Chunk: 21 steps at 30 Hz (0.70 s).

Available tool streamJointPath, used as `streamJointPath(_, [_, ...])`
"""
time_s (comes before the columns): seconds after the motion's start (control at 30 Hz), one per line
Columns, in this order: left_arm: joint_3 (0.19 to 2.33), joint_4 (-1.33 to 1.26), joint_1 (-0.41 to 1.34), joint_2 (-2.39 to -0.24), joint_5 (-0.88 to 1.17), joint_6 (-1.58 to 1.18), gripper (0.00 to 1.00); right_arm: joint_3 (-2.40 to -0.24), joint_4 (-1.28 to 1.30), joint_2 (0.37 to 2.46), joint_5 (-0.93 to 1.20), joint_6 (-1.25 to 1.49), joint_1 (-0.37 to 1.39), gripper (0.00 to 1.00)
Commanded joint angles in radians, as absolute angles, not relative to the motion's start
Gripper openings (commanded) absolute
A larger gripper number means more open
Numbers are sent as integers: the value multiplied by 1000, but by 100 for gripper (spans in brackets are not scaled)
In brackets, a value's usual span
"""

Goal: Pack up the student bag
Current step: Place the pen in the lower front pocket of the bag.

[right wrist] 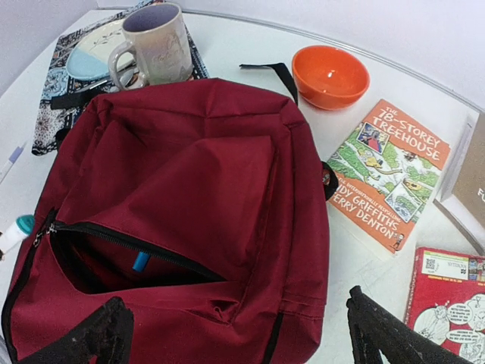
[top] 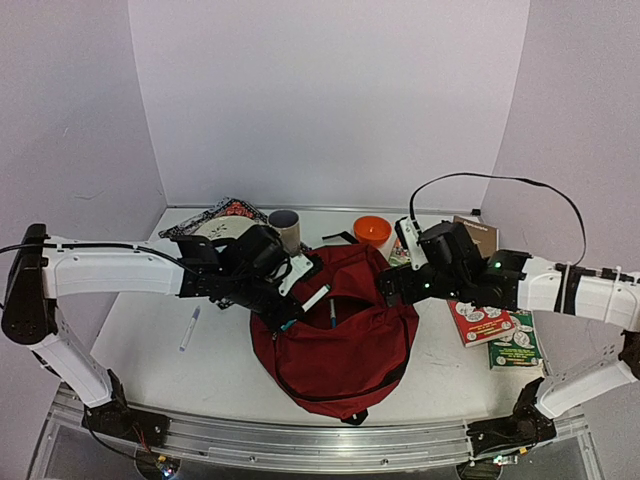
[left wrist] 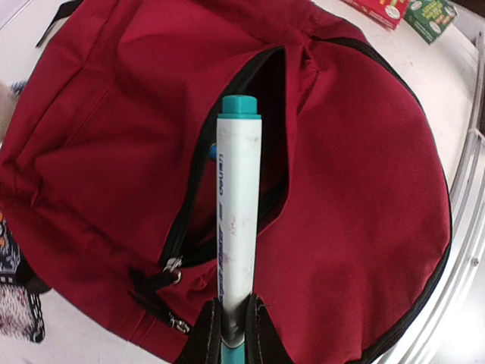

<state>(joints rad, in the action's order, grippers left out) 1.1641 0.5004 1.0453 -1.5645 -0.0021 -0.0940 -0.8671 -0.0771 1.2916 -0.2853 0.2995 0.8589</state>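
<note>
Two arms are reaching in over the student bag, which is lying flat in the middle of the table toward the near edge, its front pocket unzipped and gaping. Left end effector is clamping one end of a white marker with teal ends. Its fingers are closed tight on it, and the marker is pointing at the pocket mouth over the bag's left side. Right end effector is hovering over the bag's right side, jaws spread wide, gripping nothing; can't tell if it is touching the fabric. A blue pen is sitting inside the pocket, only its end showing. Left of the bag a loose pen is lying on the table, well apart. On the far side a mug is standing just beside the bag's top edge, next to a plate on a patterned mat. An orange bowl is sitting off the bag's far right corner, apart from it. Right of the bag a Treehouse paperback is lying flat, near a red book and a green book.
</note>
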Motion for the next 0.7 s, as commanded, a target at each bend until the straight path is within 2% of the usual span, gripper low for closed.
streamJointPath(0.0, [1224,377,1064,-1605,37,67,0,-839,-77,1217,-363,349,861,98])
streamJointPath(0.3, [1322,350,1070,-1728,29,218,0,-809,-76,1143,-388,377,861,98])
streamJointPath(0.67, [1314,252,1074,-1822,-64,320,0,-790,-76,1103,-399,394,861,98])
